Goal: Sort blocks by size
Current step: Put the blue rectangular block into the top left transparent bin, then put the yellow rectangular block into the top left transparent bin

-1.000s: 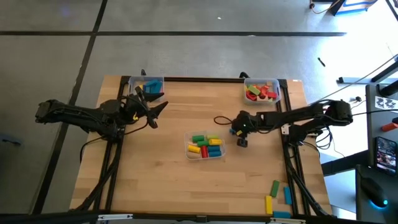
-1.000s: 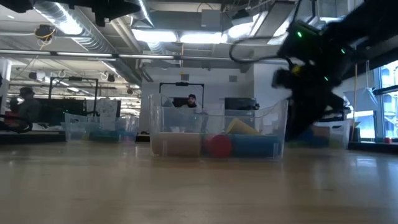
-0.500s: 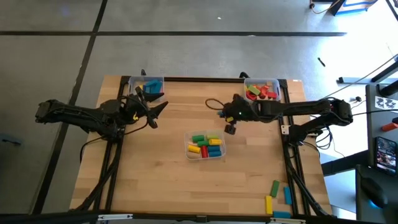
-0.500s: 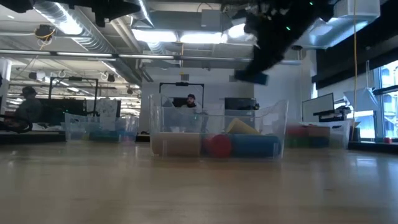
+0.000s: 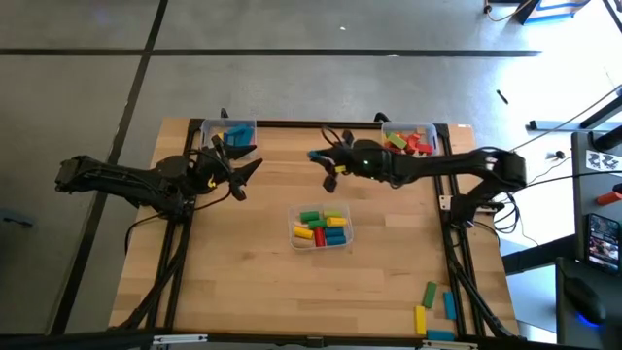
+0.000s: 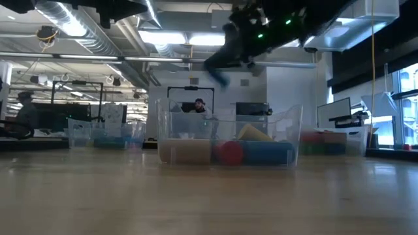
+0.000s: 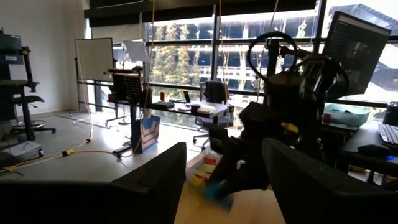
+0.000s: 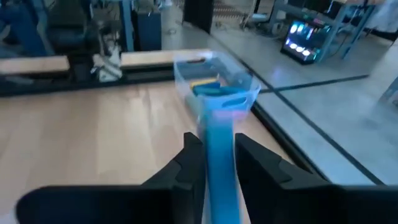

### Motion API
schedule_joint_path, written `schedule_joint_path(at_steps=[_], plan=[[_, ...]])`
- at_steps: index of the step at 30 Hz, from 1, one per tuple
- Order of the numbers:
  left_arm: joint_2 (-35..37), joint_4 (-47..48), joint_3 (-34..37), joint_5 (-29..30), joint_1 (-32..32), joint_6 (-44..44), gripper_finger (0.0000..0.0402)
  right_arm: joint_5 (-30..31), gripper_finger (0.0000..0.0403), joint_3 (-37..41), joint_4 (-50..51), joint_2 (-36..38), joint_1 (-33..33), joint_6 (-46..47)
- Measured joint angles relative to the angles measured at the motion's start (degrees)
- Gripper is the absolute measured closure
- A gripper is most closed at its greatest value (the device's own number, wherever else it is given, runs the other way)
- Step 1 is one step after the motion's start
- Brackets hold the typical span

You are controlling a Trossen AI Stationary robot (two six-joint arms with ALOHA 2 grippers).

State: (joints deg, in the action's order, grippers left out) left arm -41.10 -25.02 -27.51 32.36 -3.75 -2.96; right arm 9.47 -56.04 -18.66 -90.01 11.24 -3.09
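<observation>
Nearest along the front right edge of the wooden surface (image 5: 243,292) lie a few loose blocks (image 5: 434,303), green, yellow and blue, well apart from everything else. Further in, near the middle, a clear bin (image 5: 323,227) holds a mix of green, yellow, red and blue pieces. Above and just beyond that bin the right end effector (image 5: 328,175) hangs in the air over the boards, pinching a long blue block (image 8: 219,163) between its fingers (image 8: 190,163); the block points ahead toward the far left bin (image 5: 231,132). To the left, the left end effector (image 5: 245,171) hovers close beside that far left bin with its fingers (image 7: 155,180) spread apart and nothing between them. That bin, at the back left corner, carries blue and yellow pieces. At the back right corner a third bin (image 5: 410,141) holds mostly red pieces with some green and tan. Beyond the surface the room stretches away, with desks, screens and a person seated far off.
</observation>
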Motion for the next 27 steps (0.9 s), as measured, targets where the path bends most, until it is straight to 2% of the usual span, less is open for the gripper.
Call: schedule_joint_path(at_steps=[5,9,16,20,27], plan=[[0.0,-0.1,0.0,0.0,0.0,0.0,0.0192,0.0,0.0335,-4.2,-6.0,-8.0,1.3,0.1],[0.0,0.0,0.0,0.0,0.0,0.0,0.0192,0.0,0.0359,-10.9,-7.0,-14.7,1.6,-1.0],[0.0,0.3,0.0,0.0,-0.2,0.0,0.0192,-0.1,0.0374,-19.8,4.9,-18.8,1.8,-2.1],[0.1,0.4,0.1,0.0,-0.3,0.0,0.0192,-0.1,0.0337,-20.4,9.5,-18.8,2.4,-1.3],[0.1,1.0,0.1,0.0,-0.2,0.0,0.0192,-1.1,0.0227,-20.3,18.6,-17.6,1.8,0.9]])
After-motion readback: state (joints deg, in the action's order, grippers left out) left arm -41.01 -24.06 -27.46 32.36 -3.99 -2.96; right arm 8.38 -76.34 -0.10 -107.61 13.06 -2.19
